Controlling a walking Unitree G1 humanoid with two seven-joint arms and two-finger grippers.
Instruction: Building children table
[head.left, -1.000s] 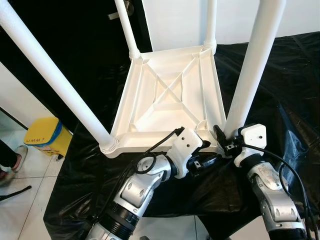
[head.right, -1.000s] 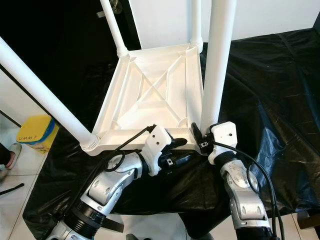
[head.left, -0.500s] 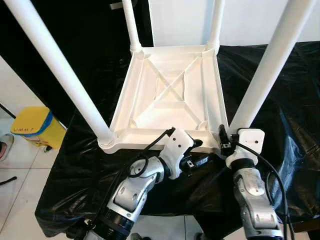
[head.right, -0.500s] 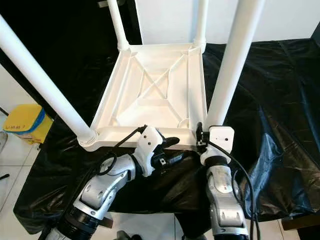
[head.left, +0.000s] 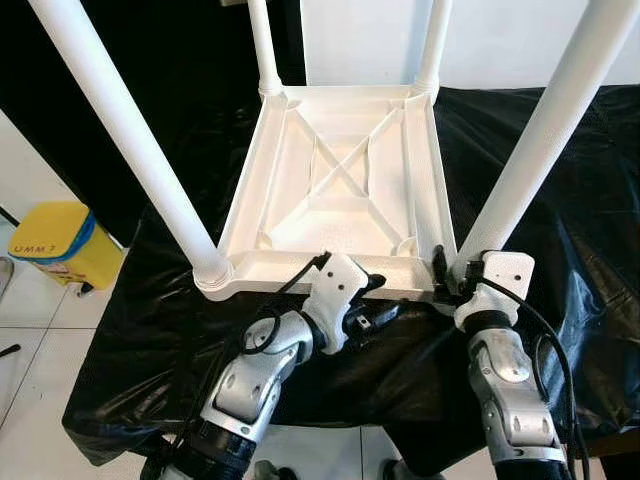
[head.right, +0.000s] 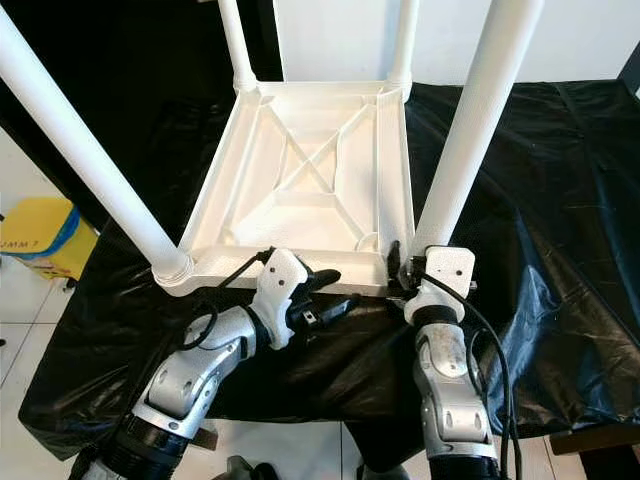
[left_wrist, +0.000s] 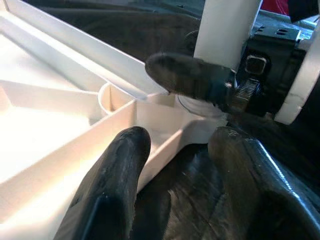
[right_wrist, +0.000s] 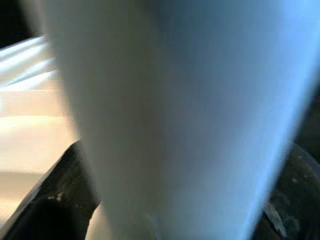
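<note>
Right hand (head.left: 447, 281), lower right of the frame, grips the base of the near-right leg (head.left: 540, 140); left hand (head.left: 372, 305) hangs open at the rim of the upturned children's table (head.left: 340, 190), mid-frame on black sheeting (head.left: 150, 330). All four legs stand socketed; flipping upright likely remains.

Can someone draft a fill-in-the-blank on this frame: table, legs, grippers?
1. The white plastic children's table lies ____ on the black plastic sheet, legs pointing up.
2. The right gripper is shut on the base of the near-right white tubular ____.
3. The left gripper sits open at the table's near ____.
4. A ____ tub with a blue rim stands on the floor.

Missing: upside down; leg; edge; yellow
</note>
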